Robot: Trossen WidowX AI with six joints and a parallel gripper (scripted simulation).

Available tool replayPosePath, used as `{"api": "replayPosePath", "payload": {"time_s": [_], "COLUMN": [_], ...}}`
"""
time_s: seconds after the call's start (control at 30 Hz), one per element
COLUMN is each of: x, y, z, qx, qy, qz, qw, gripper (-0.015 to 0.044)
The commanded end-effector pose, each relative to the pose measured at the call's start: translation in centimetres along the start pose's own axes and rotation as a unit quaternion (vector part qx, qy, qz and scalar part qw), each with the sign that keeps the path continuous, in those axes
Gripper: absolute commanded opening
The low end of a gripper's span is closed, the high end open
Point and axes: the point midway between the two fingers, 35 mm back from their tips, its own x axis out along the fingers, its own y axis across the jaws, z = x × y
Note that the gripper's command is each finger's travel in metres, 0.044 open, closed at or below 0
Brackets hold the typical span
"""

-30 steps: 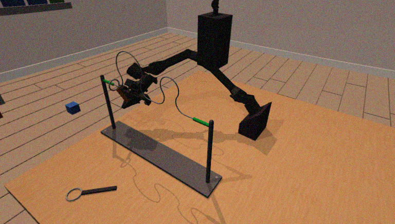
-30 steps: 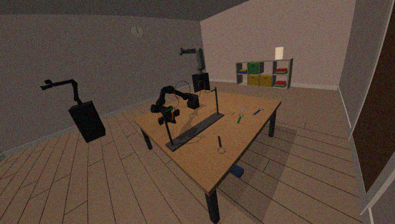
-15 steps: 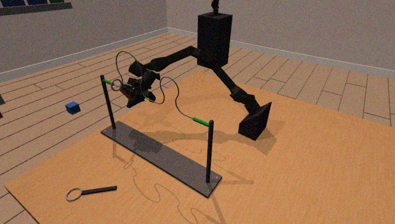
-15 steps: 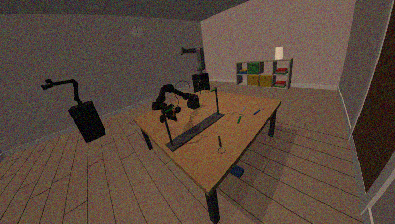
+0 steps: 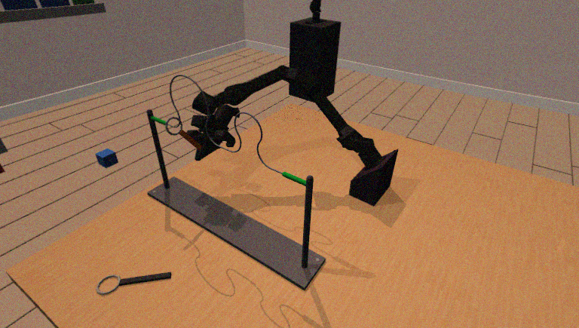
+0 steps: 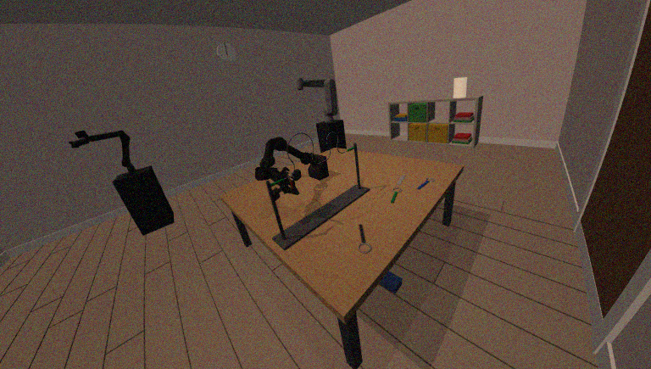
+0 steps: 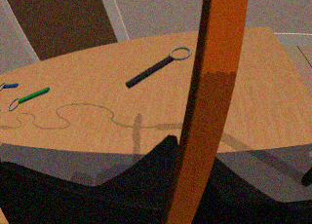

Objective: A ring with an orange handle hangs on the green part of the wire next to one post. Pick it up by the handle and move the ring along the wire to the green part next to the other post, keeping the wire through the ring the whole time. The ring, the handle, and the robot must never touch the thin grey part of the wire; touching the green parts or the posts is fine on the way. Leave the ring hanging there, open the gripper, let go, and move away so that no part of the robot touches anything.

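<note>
The grey ring [image 5: 173, 134] is around the wire at the inner end of the left green part [image 5: 158, 120] [image 6: 277, 182], near the left post [image 5: 157, 154] [image 6: 275, 211]. Any contact there is too small to tell. Its orange handle [image 5: 191, 139] [image 7: 210, 102] slants down to the right in the top view. My gripper [image 5: 198, 148] [image 7: 178, 145] is shut on the handle's lower part. The thin grey wire [image 5: 261, 134] curves across the view of my gripper; the gap between them cannot be told. The other green part [image 5: 294, 178] [image 6: 352, 148] adjoins the right post [image 5: 307, 222] [image 6: 357, 168].
The dark base plate [image 5: 239, 230] [image 6: 321, 216] joins both posts below. A black-handled ring tool [image 5: 145, 278] [image 6: 362, 233] [image 7: 148, 72] lies on the table. Green-handled [image 6: 393, 197] [image 7: 34, 95] and blue-handled [image 6: 422, 184] tools lie farther along. Other arms stand beyond the table.
</note>
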Motion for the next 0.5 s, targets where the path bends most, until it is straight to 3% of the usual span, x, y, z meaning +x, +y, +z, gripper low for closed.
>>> {"api": "replayPosePath", "payload": {"time_s": [0.0,0.47], "x": [0.1,-0.4], "y": [1.8,6.4], "z": [-0.3,0.8], "qx": [0.047,0.187], "qy": [0.002,-0.001], "qz": [0.029,0.108], "qw": [0.998,0.976], "gripper": [-0.015,-0.015]}}
